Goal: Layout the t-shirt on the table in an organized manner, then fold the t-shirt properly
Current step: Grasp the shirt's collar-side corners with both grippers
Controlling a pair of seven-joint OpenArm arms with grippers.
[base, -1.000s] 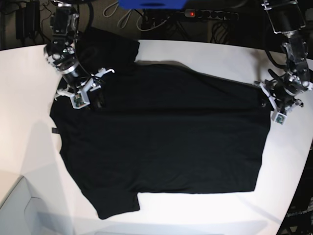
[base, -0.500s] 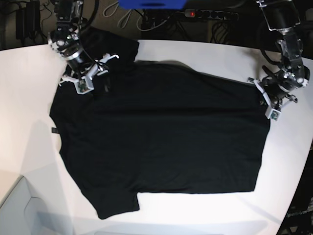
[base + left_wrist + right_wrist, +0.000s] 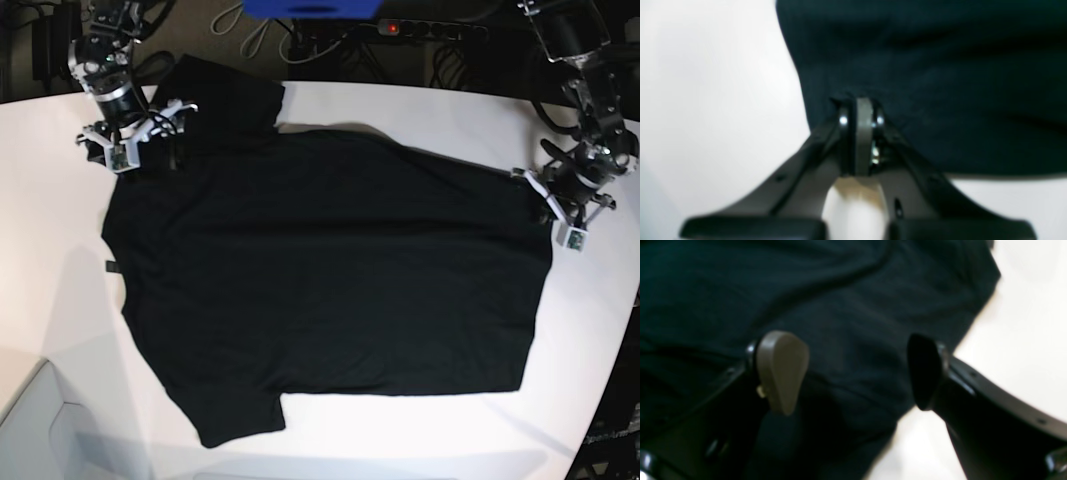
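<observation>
The black t-shirt [image 3: 330, 260] lies spread flat on the white table [image 3: 60, 200], one sleeve [image 3: 225, 95] at the back and the other [image 3: 240, 415] at the front. No print shows. A small dark tag [image 3: 110, 266] sticks out at its left edge. My left gripper [image 3: 560, 208] sits at the shirt's right corner. In the left wrist view the left gripper [image 3: 861, 106] is shut, with the edge of the t-shirt [image 3: 940, 66] pinched between its tips. My right gripper [image 3: 130, 135] hovers open over the far left part of the cloth. The right gripper [image 3: 853, 373] holds nothing, and the t-shirt [image 3: 846, 306] lies below it.
A power strip [image 3: 430, 30] with a red light, cables and a blue object [image 3: 310, 8] lie beyond the table's back edge. A pale box corner [image 3: 40, 420] stands at the front left. The table's curved edge [image 3: 600, 400] runs down the right.
The right gripper has opened wider and drawn back and left. The left gripper has shut on the shirt's right corner.
</observation>
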